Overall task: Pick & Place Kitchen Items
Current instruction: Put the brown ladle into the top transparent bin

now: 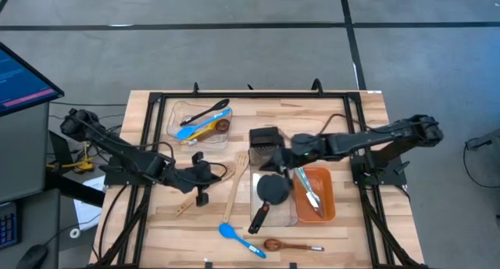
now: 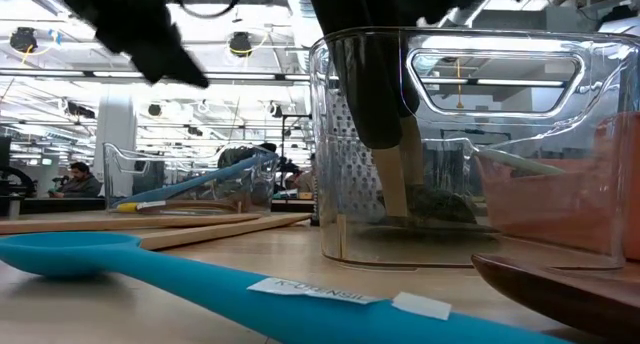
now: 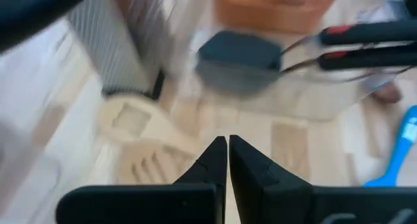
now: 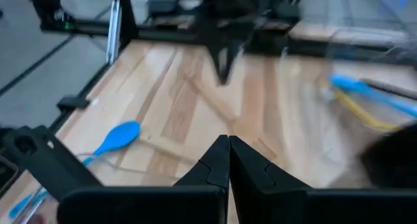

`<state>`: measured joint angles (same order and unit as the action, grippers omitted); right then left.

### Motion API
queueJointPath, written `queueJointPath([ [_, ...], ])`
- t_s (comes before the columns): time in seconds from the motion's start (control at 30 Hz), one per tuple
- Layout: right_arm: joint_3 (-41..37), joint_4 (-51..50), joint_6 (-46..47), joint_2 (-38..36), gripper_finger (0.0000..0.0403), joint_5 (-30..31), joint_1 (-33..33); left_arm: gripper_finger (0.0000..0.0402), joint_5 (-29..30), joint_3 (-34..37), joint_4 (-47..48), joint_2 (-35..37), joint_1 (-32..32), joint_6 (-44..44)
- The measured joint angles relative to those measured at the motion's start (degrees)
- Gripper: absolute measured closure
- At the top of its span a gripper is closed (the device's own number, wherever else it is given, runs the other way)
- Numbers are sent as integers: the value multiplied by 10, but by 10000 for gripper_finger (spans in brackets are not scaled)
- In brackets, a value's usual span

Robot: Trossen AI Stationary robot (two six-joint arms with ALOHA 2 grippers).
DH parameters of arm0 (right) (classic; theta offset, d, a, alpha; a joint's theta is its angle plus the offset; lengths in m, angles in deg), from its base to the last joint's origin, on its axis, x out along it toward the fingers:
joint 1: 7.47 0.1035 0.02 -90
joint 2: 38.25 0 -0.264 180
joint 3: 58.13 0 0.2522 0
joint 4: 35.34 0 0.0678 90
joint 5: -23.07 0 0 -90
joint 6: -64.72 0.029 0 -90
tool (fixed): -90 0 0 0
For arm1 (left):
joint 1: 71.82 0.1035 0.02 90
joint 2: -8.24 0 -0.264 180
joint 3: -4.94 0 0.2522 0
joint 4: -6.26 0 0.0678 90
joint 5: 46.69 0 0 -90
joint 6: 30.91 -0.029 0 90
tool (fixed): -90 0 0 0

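Lying scattered over a pale wooden slatted tabletop inside a black frame: kitchen items, both arms hanging mid-table.

Sitting on grey floor, open hall behind, person seated far off. Left gripper and right gripper both showing fingers pressed together, pinching nothing. Standing behind the clear plastic bin, half hidden: steel box grater. Resting near the front edge: blue plastic spoon. Blurring in wrist views: pale wooden slotted spatula.

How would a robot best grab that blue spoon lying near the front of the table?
Probably by the slim handle at mid-length, coming straight down with the gripper across it. The blue spoon lies flat on bare wood, clear of the brown spoon; its bowl is wide and rounded.
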<state>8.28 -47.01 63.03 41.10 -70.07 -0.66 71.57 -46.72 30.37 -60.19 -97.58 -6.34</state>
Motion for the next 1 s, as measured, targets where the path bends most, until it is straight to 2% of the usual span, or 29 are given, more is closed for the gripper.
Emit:
queueJointPath([
  [0.2,121,-100,-41,100,403,0,-1,399,4,74,-9,27,-2,86],
  [0.37,204,-168,-47,152,403,0,-1,399,4,112,-29,44,-2,93],
  [0.6,278,-212,-34,187,403,-1,0,399,9,143,-44,53,-2,105],
  [0.7,313,-246,-55,201,403,-9,-1,399,7,157,-45,54,-2,115],
  [1.0,424,-339,-109,300,403,-28,-7,399,4,164,-55,54,-2,119],
])
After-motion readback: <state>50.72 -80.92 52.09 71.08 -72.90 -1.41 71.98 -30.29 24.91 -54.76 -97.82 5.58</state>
